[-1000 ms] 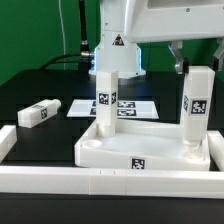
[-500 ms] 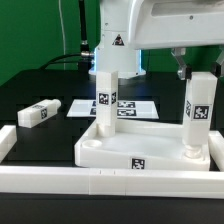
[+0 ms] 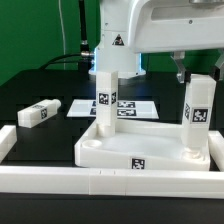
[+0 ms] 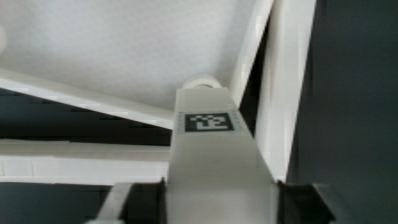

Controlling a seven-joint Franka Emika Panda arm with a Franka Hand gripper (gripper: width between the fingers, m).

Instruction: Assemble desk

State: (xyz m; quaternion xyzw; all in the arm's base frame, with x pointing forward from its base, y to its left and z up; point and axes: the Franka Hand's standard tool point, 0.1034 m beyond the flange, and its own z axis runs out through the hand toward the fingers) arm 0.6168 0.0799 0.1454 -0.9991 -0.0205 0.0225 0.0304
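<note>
While the arm hangs over the exterior view's right side, I log the gripper directly above the top of the right-hand leg. Both dark fingertips show, one on each side of that top. The jaws are clamped on the leg.

Wrist view: the right-hand leg runs up between the fingers with its tag facing the camera. Its foot sits by the raised rim of the tabletop.

Exterior view: the tabletop lies flat just behind the front border rail. Two legs stand upright in it, the right-hand leg near its right end and the second leg toward its back left corner. A third leg lies on its side on the black table, well apart, toward the exterior view's left. The marker board lies flat behind the tabletop.
</note>
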